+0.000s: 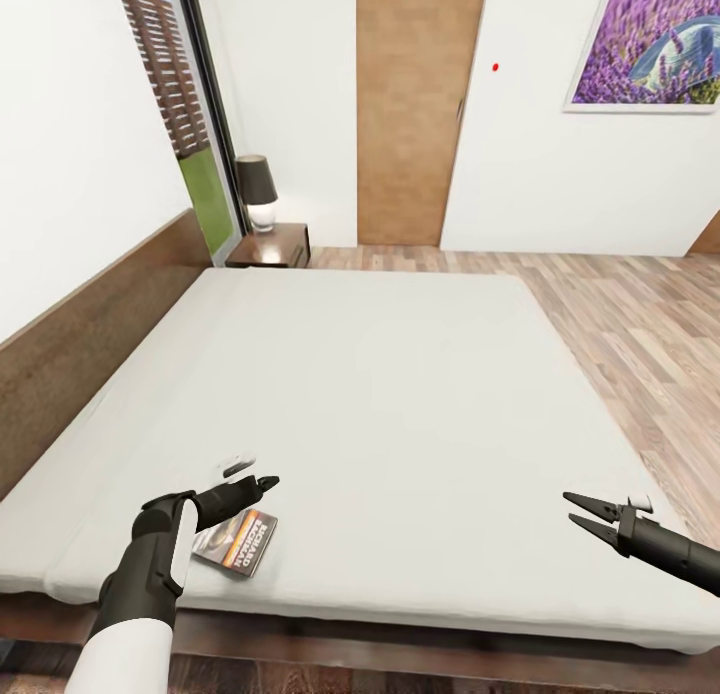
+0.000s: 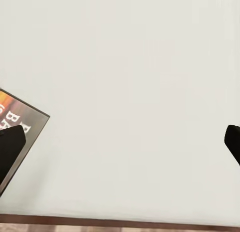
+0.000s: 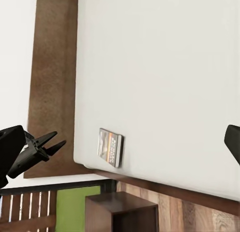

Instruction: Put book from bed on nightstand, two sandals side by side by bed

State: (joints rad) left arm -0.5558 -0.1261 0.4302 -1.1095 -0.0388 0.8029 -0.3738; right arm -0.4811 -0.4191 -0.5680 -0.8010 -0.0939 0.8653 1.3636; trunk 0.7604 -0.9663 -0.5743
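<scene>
Left gripper (image 1: 262, 485) spread above book (image 1: 238, 541); thin, light, probably slippery paperback. You pinch overhanging-free edge, maybe spine.

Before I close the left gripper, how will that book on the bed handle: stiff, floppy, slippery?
The book looks thin and small, so probably light and somewhat bendy. It lies flat on the soft mattress, so fingers may struggle to get under it. Its cover looks glossy, so it might slide. Left gripper hovers open above it.

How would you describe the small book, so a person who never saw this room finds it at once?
Start at the large bed with the off-white mattress. Near its front edge, beside the left gripper, lies a thin paperback book. Its orange band and white lettering stand out on the plain mattress.
</scene>
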